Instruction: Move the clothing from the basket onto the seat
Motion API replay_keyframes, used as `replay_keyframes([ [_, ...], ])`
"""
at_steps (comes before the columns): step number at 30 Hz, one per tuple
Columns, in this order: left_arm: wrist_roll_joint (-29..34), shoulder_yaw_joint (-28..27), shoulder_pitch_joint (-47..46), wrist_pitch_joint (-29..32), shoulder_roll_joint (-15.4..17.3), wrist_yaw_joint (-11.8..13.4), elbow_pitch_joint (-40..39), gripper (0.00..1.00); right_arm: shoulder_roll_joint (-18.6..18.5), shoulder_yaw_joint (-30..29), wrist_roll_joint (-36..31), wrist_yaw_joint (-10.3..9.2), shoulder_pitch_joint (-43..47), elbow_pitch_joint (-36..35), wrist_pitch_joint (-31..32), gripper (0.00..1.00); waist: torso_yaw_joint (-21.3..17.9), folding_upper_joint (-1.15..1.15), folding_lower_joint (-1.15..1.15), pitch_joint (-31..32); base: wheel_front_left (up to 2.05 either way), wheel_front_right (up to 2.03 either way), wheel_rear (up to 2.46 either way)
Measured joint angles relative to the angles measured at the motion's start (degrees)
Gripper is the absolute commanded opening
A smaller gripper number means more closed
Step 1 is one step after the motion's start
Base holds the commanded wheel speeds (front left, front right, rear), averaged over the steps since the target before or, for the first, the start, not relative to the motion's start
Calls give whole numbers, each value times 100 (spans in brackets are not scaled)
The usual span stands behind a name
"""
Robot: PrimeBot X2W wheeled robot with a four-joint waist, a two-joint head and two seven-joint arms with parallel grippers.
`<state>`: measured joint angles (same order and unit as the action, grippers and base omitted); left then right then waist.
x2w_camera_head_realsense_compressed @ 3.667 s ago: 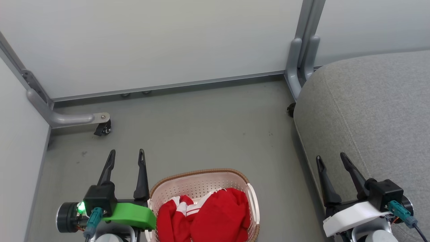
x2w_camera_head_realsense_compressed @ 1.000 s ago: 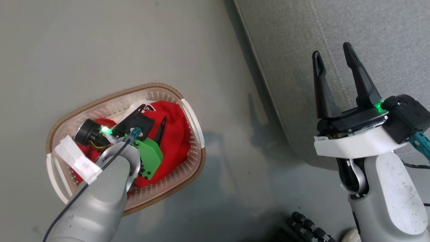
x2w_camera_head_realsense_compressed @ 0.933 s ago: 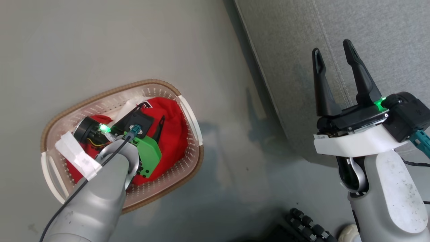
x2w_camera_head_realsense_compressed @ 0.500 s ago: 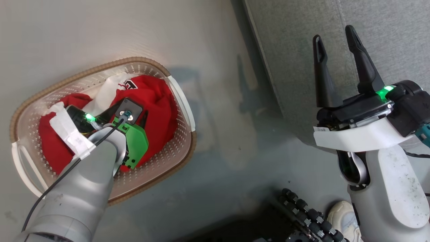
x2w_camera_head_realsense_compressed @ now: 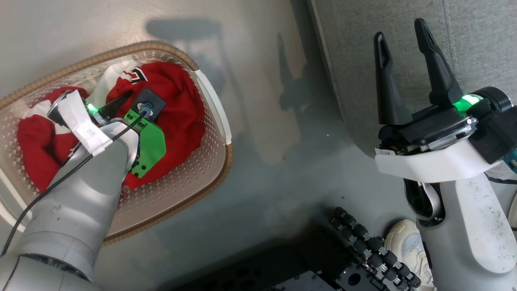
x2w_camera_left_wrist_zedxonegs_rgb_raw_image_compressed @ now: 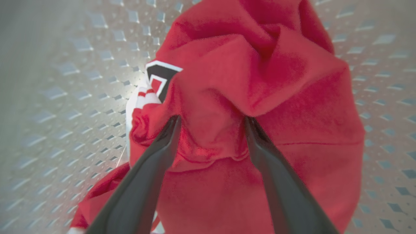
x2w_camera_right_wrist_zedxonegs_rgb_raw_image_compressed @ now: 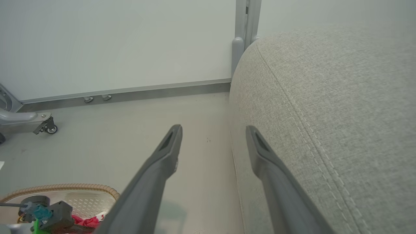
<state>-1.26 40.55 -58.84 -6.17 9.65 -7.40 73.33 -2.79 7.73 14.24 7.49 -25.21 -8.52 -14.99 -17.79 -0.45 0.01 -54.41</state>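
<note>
The cream perforated basket point(x2w_camera_head_realsense_compressed: 228, 157) with its brown rim stands on the floor at the left. Red clothing point(x2w_camera_head_realsense_compressed: 177, 105) with white trim is bunched inside it, a black and white printed patch showing at the top. My left arm point(x2w_camera_head_realsense_compressed: 80, 182) reaches down into the basket. In the left wrist view my left gripper point(x2w_camera_left_wrist_zedxonegs_rgb_raw_image_compressed: 211, 120) is open, its fingers point(x2w_camera_left_wrist_zedxonegs_rgb_raw_image_compressed: 152, 169) pressed into the red clothing point(x2w_camera_left_wrist_zedxonegs_rgb_raw_image_compressed: 260, 81) on either side of a raised fold. My right gripper point(x2w_camera_head_realsense_compressed: 400, 34) hangs open and empty over the near edge of the grey seat point(x2w_camera_head_realsense_compressed: 347, 48).
My own black-wheeled base point(x2w_camera_head_realsense_compressed: 363, 250) and a pale shoe point(x2w_camera_head_realsense_compressed: 404, 246) sit low in the head view. The right wrist view shows a pale partition wall point(x2w_camera_right_wrist_zedxonegs_rgb_raw_image_compressed: 113, 42), its castor foot point(x2w_camera_right_wrist_zedxonegs_rgb_raw_image_compressed: 42, 125), bare grey floor point(x2w_camera_right_wrist_zedxonegs_rgb_raw_image_compressed: 201, 110) and the basket point(x2w_camera_right_wrist_zedxonegs_rgb_raw_image_compressed: 65, 187).
The head camera has tilted down and moved nearer, so the whole picture shifted. My left arm went from beside the basket down into the clothing. The right gripper stays open.
</note>
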Motion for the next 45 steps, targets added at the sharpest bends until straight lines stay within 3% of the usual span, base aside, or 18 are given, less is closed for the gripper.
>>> replay_keyframes([
  [8,13,470,-101,256,-78,0,34,100,-1,43,-1,0,1,-119,0,100,-27,0,0,-297,0,0,0],
  [9,-69,469,-120,240,-96,0,35,92,-1,43,-1,0,7,-131,0,100,-27,0,0,-317,0,0,0],
  [10,-135,504,-155,269,-109,0,34,92,-1,45,-1,0,15,-145,0,100,-25,0,0,-338,0,0,0],
  [11,-134,549,-187,278,-110,0,35,0,-1,49,-1,0,18,-151,0,100,-20,0,0,-355,0,0,0],
  [27,-468,683,-197,-298,-405,0,48,0,0,1,-91,0,27,-25,0,100,164,0,0,-17,0,0,0],
  [45,-1368,959,847,-862,-656,0,-616,0,5,-111,-436,1,441,553,0,100,686,0,-1,1445,0,0,0],
])
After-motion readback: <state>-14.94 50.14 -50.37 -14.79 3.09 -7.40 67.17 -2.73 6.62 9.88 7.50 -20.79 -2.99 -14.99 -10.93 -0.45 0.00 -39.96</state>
